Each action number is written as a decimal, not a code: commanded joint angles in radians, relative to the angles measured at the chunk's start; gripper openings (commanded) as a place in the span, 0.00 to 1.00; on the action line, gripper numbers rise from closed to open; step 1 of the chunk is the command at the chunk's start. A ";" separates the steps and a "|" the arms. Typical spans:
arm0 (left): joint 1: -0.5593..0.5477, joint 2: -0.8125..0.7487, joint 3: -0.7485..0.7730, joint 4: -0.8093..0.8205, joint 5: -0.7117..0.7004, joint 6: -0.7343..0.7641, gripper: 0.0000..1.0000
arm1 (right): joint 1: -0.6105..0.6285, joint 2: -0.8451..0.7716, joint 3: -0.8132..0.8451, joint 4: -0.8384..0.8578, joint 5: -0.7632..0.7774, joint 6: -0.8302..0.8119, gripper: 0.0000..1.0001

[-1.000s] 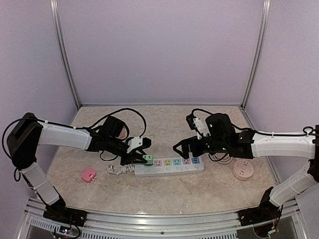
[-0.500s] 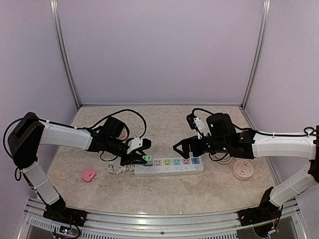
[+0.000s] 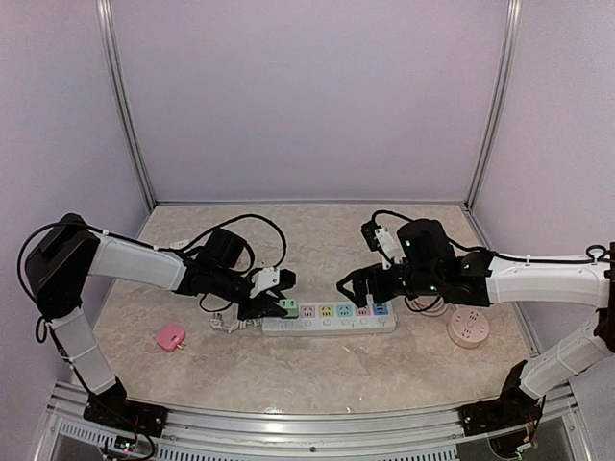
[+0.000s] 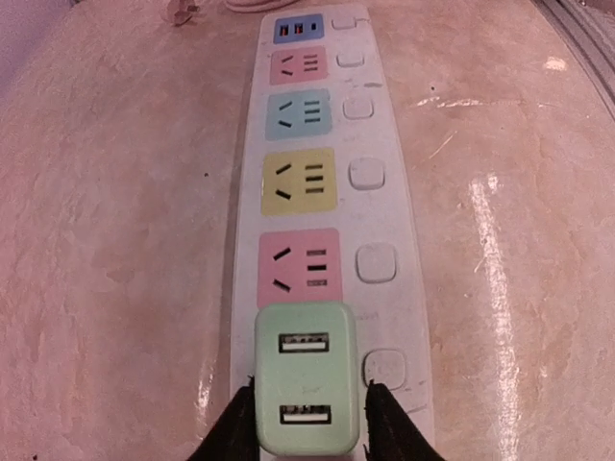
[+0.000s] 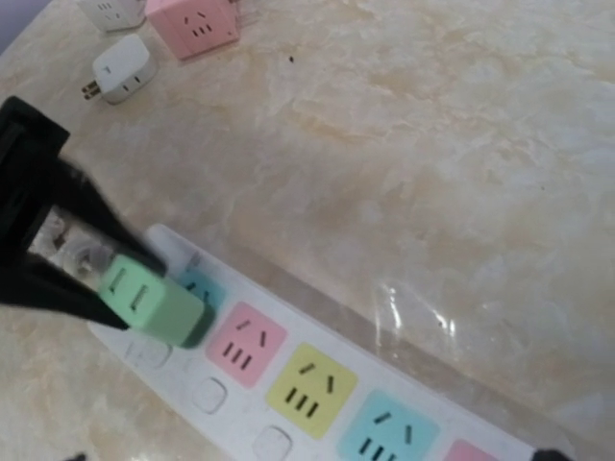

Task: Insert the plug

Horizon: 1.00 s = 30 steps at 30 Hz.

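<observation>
The left claw [image 4: 307, 440], centre-left in the overhead view, is opening around a green USB charger plug [image 4: 306, 379] that sits on the leftmost outlet of the white power strip [image 4: 380, 173] on the marbled bench [image 3: 317, 370]. Right of centre, the right claw [image 3: 354, 285] hangs near the strip, jaws apart.

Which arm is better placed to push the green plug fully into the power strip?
Left. The left claw is opening around the green plug, over the end socket of the power strip. The right claw hangs open farther along it, holding nothing.
</observation>
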 commanded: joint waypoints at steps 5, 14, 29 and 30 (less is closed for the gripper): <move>0.013 -0.014 0.014 -0.226 -0.143 0.023 0.99 | -0.010 -0.029 0.018 -0.035 0.017 -0.014 0.99; -0.021 -0.227 0.077 -0.491 -0.313 0.244 0.99 | -0.008 -0.052 0.027 -0.005 0.072 0.014 0.99; 0.284 -0.704 0.107 -1.486 -0.703 0.618 0.99 | 0.091 -0.021 0.166 -0.105 0.067 0.101 0.99; 0.320 -0.707 0.118 -1.507 -0.710 0.595 0.99 | 0.108 -0.017 0.176 -0.113 0.074 0.100 1.00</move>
